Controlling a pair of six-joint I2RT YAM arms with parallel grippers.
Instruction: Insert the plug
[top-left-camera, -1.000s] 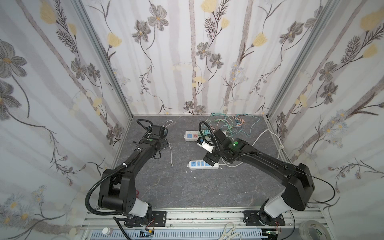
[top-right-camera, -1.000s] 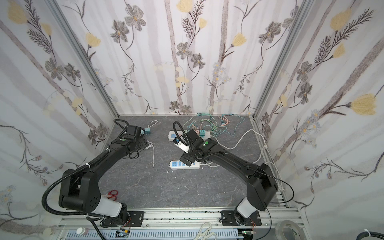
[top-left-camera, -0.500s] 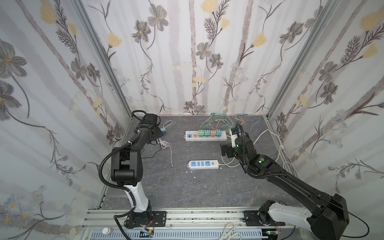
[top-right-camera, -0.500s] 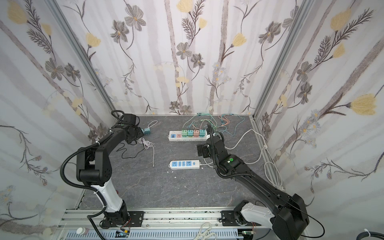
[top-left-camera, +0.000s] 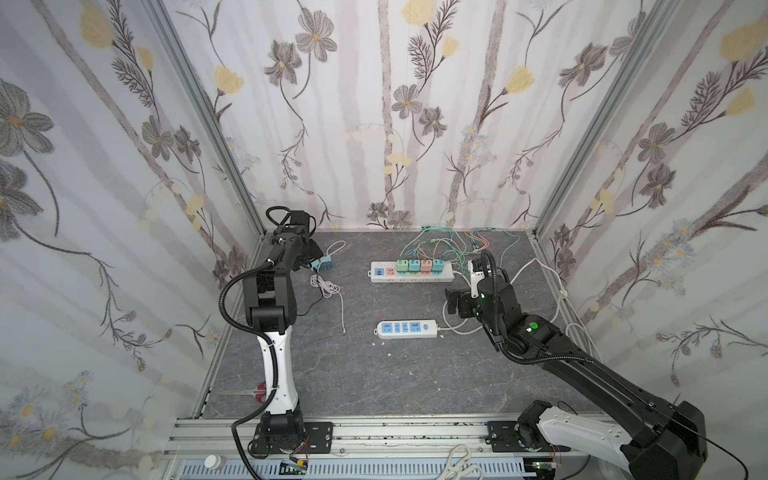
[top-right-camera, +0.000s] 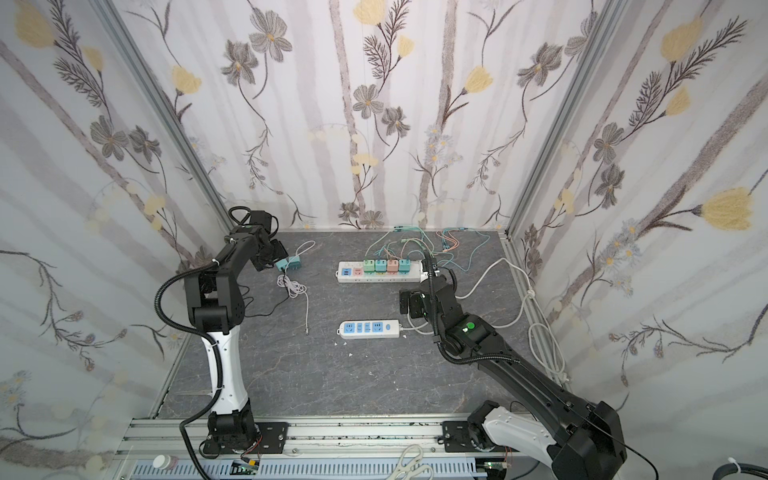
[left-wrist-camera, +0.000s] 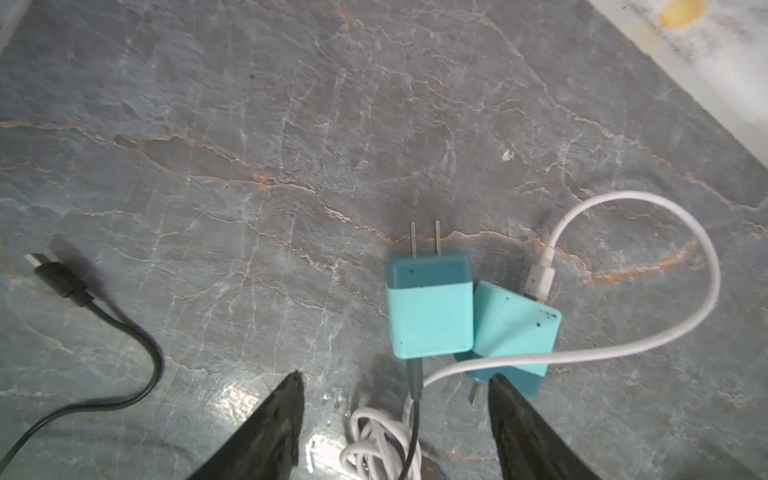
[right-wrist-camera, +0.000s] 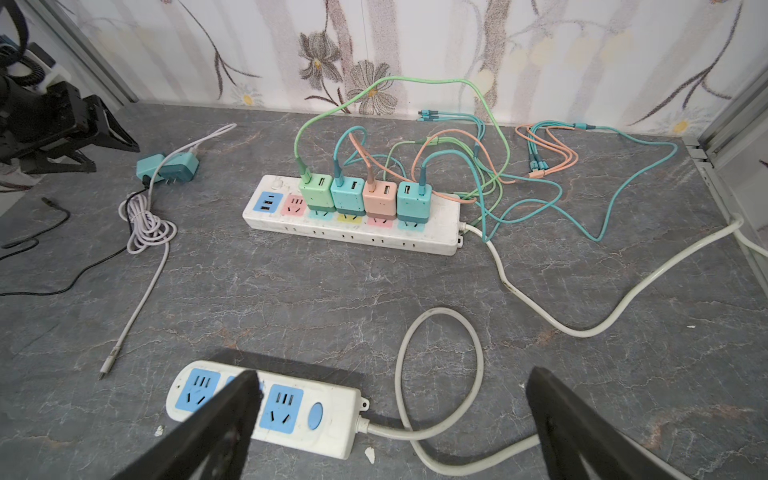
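Catches the left gripper (left-wrist-camera: 397, 376) with jaws spread and empty, poised just beside the teal plug (left-wrist-camera: 430, 316), well to the left of the long power strip (top-left-camera: 415, 277) in both top views. Finds that plug flat on the tabletop (left-wrist-camera: 291, 124), prongs pointing away from the gripper, touching a second teal charger (left-wrist-camera: 515, 328) with a white cable (left-wrist-camera: 623, 353) looped across it. Leaves the right gripper (right-wrist-camera: 392, 372) wide open too, holding nothing, in front of the strip's right end. Looks like the pick-up stage, nothing yet grasped. Calls next for closing on the one plug body alone, clear of neighbour and cable, then turning prongs down for the strip's free pink socket (right-wrist-camera: 296, 204), left of the four seated chargers (right-wrist-camera: 351, 193).
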